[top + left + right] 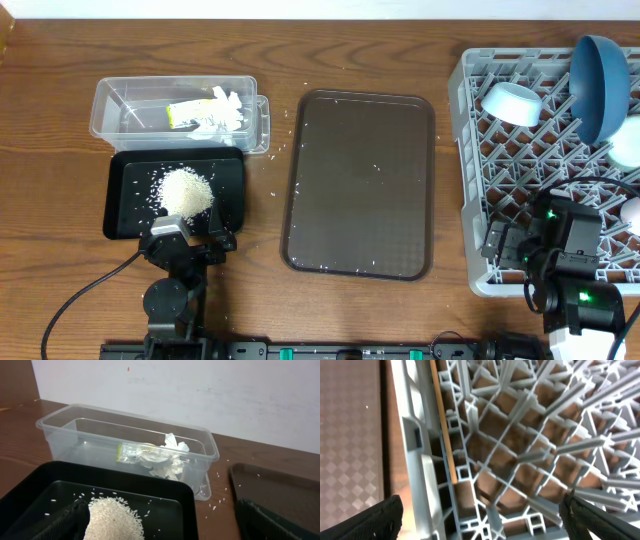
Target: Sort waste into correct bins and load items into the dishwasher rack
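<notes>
Near the middle of the bench's depth, the left claw stands apart and empty by the black tray holding the rice; a push could tip grains out. The right claw, apart too, hangs low over the rack, where pegs may catch it. Only its wrist view shows the stick along the wall; farther, tissues and wrapper lie in the clear tub.

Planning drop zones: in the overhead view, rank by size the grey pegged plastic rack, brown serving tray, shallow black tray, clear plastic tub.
1. Grey pegged plastic rack.
2. Brown serving tray.
3. Shallow black tray and clear plastic tub look alike; unranked.
</notes>
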Robot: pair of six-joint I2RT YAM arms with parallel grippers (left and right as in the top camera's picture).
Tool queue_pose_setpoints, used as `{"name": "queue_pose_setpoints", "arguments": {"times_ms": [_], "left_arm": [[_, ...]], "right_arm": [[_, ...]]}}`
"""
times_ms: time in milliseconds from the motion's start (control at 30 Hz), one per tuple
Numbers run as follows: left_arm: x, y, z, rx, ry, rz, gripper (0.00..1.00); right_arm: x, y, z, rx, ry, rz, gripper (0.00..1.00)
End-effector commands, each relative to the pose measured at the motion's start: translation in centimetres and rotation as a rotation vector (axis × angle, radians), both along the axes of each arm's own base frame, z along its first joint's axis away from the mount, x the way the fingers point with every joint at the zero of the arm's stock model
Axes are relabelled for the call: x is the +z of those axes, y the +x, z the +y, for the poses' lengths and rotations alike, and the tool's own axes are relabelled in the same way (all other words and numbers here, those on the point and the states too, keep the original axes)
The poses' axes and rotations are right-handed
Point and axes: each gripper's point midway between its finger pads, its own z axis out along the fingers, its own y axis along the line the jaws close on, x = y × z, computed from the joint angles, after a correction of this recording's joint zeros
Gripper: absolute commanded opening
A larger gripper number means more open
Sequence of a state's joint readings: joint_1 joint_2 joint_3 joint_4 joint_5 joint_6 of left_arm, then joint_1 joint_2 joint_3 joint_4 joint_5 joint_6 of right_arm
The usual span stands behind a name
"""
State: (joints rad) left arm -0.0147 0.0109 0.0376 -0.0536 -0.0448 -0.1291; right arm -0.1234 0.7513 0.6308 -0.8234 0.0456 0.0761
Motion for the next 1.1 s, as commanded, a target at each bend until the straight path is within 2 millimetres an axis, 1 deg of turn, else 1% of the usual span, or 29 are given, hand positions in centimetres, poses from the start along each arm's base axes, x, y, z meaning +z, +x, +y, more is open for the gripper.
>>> {"name": "queue_pose_setpoints", "arguments": {"times_ms": [0, 100, 300, 433, 567, 667, 867, 1067], "left_arm": [[-1.8, 0.0, 0.4, 0.018, 0.019, 0.04, 0.95], [-1.8, 0.0, 0.4, 0.018, 0.019, 0.04, 0.95], [-1.8, 0.0, 0.4, 0.018, 0.019, 0.04, 0.95], [-1.8, 0.0, 0.4, 0.018, 0.019, 0.04, 0.95], [-1.8, 0.0, 0.4, 0.018, 0.019, 0.04, 0.95], [-1.8, 0.0, 0.4, 0.018, 0.019, 0.04, 0.95], [-1.8, 0.0, 0.4, 0.018, 0.019, 0.04, 0.95], [-1.8, 0.0, 0.4, 0.018, 0.019, 0.04, 0.95]], "right_arm": [[1.2, 0.4, 0.0, -0.007, -0.008, -0.064, 0.99], [2.4, 0.5, 0.0, -0.008, -0.015, -0.128, 0.99], [5.1, -0.2, 0.0, -0.008, -0.029, -0.258, 0.99], [6.2, -0.8, 0.1, -0.008, -0.037, -0.327, 0.99], [6.2, -1.3, 0.2, -0.008, -0.043, -0.374, 0.99], [5.4, -1.8, 0.1, -0.012, -0.047, -0.403, 0.99], [5.2, -1.0, -0.1, -0.017, -0.061, -0.522, 0.99], [4.0, -1.0, -0.1, -0.017, -0.068, -0.582, 0.99]]}}
